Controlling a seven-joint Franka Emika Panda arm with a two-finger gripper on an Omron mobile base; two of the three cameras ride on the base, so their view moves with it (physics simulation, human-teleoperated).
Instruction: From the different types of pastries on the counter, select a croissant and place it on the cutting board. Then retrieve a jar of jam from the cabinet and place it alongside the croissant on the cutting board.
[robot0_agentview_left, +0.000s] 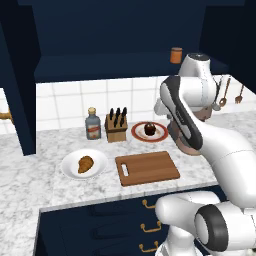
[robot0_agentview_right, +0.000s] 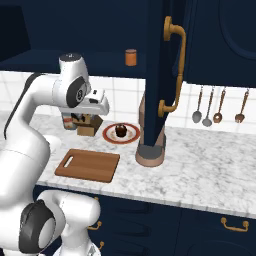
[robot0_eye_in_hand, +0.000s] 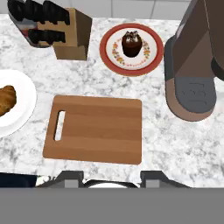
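The croissant (robot0_agentview_left: 85, 164) sits on its white plate (robot0_agentview_left: 70, 161) at the left of the desk (robot0_agentview_left: 30, 175), untouched, and the cutting board (robot0_agentview_left: 147, 167) lies bare just beside that plate, slot handle toward it. From the hand view the croissant (robot0_eye_in_hand: 6, 100) peeks in at the left edge, the board (robot0_eye_in_hand: 94, 128) dead centre. Behind the board: the red-rimmed plate (robot0_eye_in_hand: 148, 57) with the dark cupcake (robot0_eye_in_hand: 131, 43), the decoy, then the knife block (robot0_agentview_left: 116, 127) and the grey bottle (robot0_agentview_left: 92, 124). Up in the open cabinet (robot0_agentview_left: 100, 45) the jam jar (robot0_agentview_left: 176, 55) waits on the shelf for later.

The gripper (robot0_eye_in_hand: 111, 180) hangs high over the board's near edge, fingers spread apart, holding nothing. So the pick is not yet begun. To do it well, I'd say: keep the fingers spread, swing left over the white plate, line the fingers across the croissant's narrow width, descend straight, and pinch gently — it looks lumpy and likely to roll. Mind the plate rim on the way down.
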